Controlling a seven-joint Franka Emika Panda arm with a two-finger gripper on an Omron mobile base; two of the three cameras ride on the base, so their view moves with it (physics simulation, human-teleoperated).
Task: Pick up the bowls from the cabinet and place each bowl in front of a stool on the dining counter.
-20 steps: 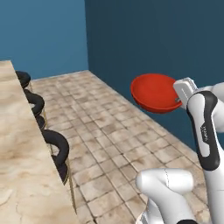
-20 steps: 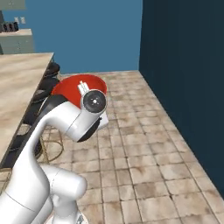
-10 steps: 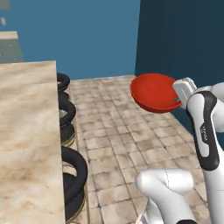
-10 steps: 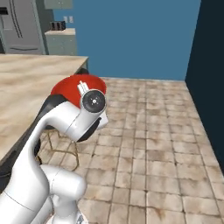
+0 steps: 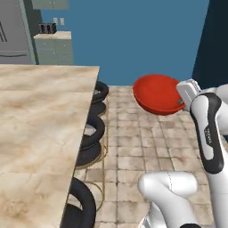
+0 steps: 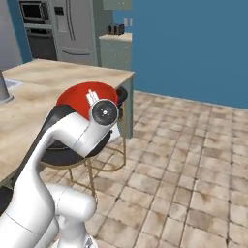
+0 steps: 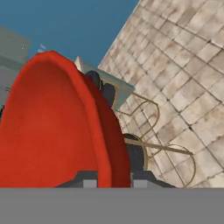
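My gripper (image 5: 181, 101) is shut on the rim of the glossy red bowl (image 5: 156, 93) and holds it in the air above the tiled floor, to the right of the dining counter (image 5: 40, 129). In the right base view the red bowl (image 6: 82, 96) shows behind my wrist, over the dining counter's (image 6: 63, 77) edge. The hand view has the red bowl (image 7: 52, 122) edge-on between the fingertips (image 7: 89, 183) of the gripper (image 7: 114, 181). Black stools (image 5: 91, 131) stand along the counter's side, one stool (image 6: 60, 156) under my arm. Cabinets are in view at the far wall.
A grey object stands on the counter at the left. At the far wall stand a steel fridge (image 6: 72, 29), an oven stack (image 6: 35, 24) and a grey-green unit (image 5: 53, 49). Tiled floor (image 6: 193, 160) lies open to the right, up to a blue wall (image 5: 142, 35).
The whole picture has swung as the base turned: the counter and stools now show broadly and the far kitchen wall has come into view. The bowl stays held in the same way.
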